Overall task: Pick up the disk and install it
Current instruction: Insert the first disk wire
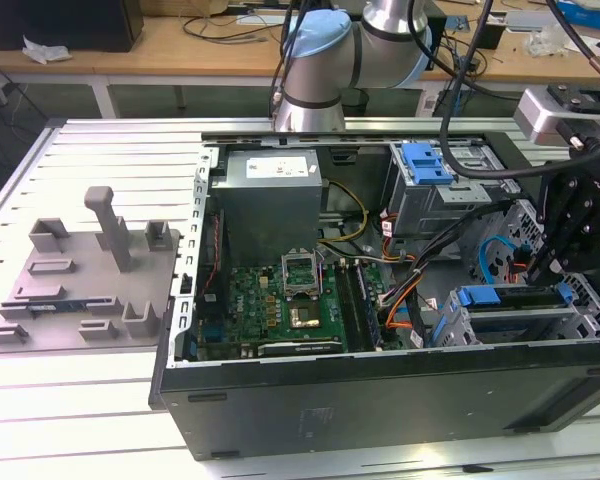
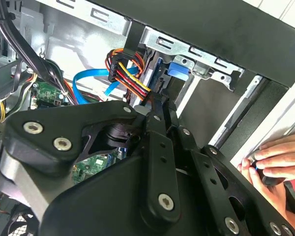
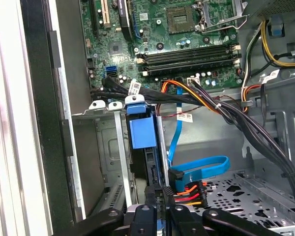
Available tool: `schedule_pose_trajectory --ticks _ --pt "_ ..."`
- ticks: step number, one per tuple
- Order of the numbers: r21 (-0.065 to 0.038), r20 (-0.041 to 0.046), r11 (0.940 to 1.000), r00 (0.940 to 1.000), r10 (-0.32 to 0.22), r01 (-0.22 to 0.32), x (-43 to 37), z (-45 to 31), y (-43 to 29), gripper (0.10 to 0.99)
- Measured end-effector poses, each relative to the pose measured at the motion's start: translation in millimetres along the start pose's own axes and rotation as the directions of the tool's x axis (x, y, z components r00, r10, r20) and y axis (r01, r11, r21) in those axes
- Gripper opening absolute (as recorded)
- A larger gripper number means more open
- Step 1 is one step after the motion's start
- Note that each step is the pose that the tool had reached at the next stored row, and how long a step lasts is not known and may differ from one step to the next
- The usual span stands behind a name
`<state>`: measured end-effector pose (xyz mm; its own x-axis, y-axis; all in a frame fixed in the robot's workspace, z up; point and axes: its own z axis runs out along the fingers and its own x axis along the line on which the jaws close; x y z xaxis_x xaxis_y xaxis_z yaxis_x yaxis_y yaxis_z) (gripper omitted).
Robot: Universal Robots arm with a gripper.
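Gripper (image 3: 161,195), fingers pinched narrow on the disk (image 3: 141,132), held it on edge in the drive cage (image 3: 102,147) at the exterior view's right, pwr cables (image 3: 189,190) just beside.

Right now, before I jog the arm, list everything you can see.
table: 1, white, slatted, under everything
fixture plate: 1, grey, on the table, exterior view's left
case: 1, black, open, on the table
power supply: 1, grey, inside the case
motherboard: 1, green, case floor
drive cages: 2, silver, case end at the exterior view's right
disk: 1, blue carrier, slotted in the cage nearer the gripper
data cable: 1, blue, beside the disk
power leads: 1 bundle, red, yellow, orange, near the gripper
hands: 2, a person's, beside the case edge
arm: 1, silver and light blue, behind the case
gripper: 1, black, at the disk's cage
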<state>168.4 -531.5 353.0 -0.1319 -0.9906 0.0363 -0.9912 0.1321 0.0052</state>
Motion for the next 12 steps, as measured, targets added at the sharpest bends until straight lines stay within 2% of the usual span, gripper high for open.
schedule_pose_trajectory --ticks 12 --pt "0.002 0.0002 1.0 1.0 -0.003 0.003 0.0 0.0 0.0 0.169"
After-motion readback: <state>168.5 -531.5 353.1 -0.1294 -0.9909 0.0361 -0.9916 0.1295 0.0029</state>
